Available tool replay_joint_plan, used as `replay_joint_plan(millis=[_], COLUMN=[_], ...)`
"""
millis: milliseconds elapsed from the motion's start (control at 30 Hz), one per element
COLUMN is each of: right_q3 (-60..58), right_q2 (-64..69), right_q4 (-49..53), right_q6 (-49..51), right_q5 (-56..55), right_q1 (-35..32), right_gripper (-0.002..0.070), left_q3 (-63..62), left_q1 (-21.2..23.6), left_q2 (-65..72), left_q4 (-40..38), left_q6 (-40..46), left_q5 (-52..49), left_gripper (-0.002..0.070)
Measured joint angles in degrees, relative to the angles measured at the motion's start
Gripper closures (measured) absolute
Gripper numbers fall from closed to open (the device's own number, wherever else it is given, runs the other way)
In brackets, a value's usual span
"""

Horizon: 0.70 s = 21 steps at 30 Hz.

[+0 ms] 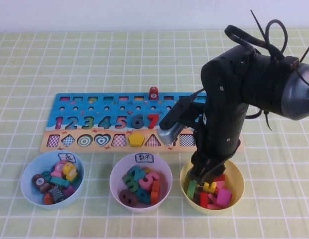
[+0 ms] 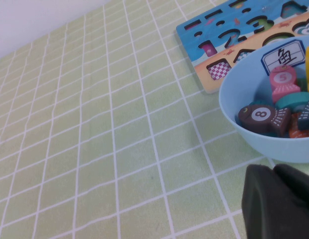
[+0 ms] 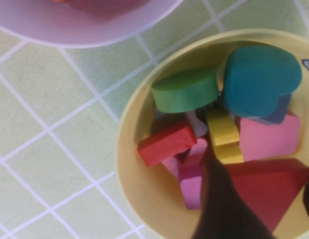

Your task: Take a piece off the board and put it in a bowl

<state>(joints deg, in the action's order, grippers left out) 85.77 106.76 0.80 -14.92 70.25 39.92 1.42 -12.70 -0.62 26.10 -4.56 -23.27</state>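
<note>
My right gripper [image 1: 207,175] reaches down into the yellow bowl [image 1: 239,174] at the front right. In the right wrist view its fingers [image 3: 219,199] flank the flat red triangle [image 3: 269,189], shut on it just above the other blocks in the bowl [image 3: 129,149]. The blue numeral board [image 1: 94,107] lies behind the bowls; its triangle slot [image 1: 152,141] is empty. My left gripper [image 2: 274,172] is shut and empty, low over the tablecloth beside the light blue bowl [image 2: 234,109]; it is outside the high view.
The light blue bowl [image 1: 30,169] and pale pink bowl [image 1: 114,174] hold several pieces and stand left of the yellow one. A yellow pentagon [image 1: 136,139] and red 7 [image 1: 152,121] sit on the board. Green checked cloth covers the table.
</note>
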Motion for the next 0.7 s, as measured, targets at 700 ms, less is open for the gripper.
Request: replay_joint_plan(millis=[700], right_q3=[0.00], right_q2=[-0.90], right_q4=[-0.36], right_q6=[1.68], right_q5=[-1.91], right_q1=[0.00], right_gripper=[0.0387], left_q3=[0.00], left_q1=[0.00], left_q2=[0.00], left_q4=[0.00], left_q6=[0.00], left_q5=[0.00], left_gripper=[0.0680])
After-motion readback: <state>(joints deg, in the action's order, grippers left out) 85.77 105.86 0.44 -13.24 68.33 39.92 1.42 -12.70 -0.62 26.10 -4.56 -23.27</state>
